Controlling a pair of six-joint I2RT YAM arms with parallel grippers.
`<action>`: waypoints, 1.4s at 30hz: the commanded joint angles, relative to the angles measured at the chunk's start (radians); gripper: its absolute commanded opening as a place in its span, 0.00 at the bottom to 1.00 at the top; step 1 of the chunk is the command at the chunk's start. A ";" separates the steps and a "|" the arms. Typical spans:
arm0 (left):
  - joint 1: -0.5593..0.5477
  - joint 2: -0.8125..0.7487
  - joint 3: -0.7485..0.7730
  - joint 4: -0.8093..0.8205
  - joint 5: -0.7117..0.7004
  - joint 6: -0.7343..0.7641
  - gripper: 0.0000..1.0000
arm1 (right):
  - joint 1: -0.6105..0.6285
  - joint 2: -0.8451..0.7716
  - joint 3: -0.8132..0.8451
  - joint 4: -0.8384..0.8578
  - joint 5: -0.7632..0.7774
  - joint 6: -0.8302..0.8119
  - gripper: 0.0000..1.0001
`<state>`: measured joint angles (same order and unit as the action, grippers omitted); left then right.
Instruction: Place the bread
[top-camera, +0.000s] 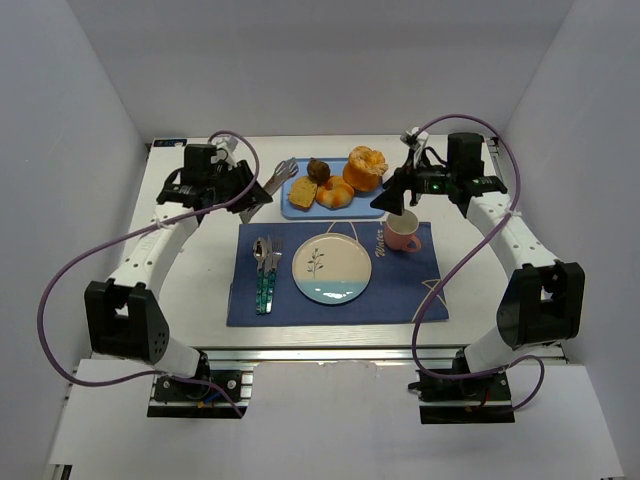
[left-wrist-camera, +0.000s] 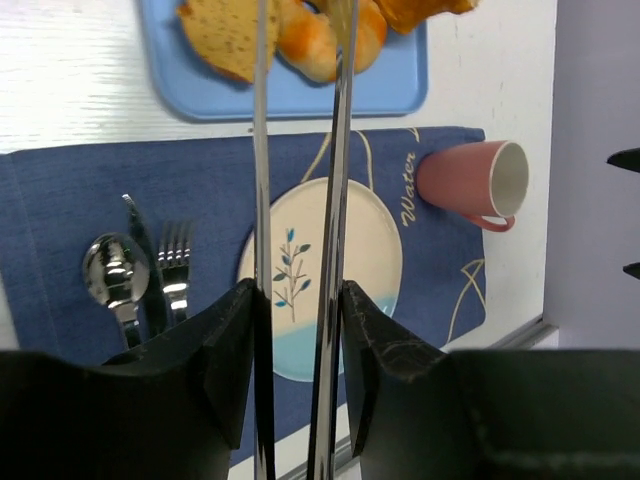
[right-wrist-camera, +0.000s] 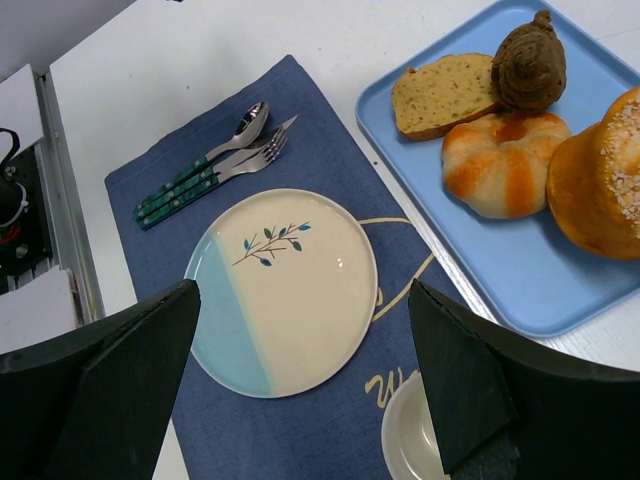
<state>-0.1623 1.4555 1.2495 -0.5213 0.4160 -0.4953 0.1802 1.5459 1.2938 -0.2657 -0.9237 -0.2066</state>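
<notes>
The bread is a small golden ring-topped roll on the blue tray at the back of the table. It also shows in the right wrist view and at the top of the left wrist view. My left gripper holds silver tongs, whose blades point at the tray. My right gripper is open and empty, hovering above the placemat right of the tray. The cream and blue plate is bare.
On the tray a tan slice, a dark brown muffin and a large orange bun surround the roll. A pink mug stands right of the plate, cutlery left of it, all on a blue placemat.
</notes>
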 joint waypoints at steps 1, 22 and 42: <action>-0.048 0.035 0.103 -0.022 0.027 0.010 0.47 | -0.016 -0.036 -0.005 0.031 -0.027 0.016 0.89; -0.398 0.281 0.369 -0.218 -0.368 0.328 0.48 | -0.059 -0.035 -0.019 0.033 -0.053 0.029 0.89; -0.425 0.434 0.490 -0.215 -0.424 0.417 0.55 | -0.068 -0.018 -0.033 0.031 -0.070 0.033 0.89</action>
<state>-0.5804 1.9079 1.6970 -0.7555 -0.0048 -0.0929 0.1188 1.5379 1.2617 -0.2592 -0.9653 -0.1829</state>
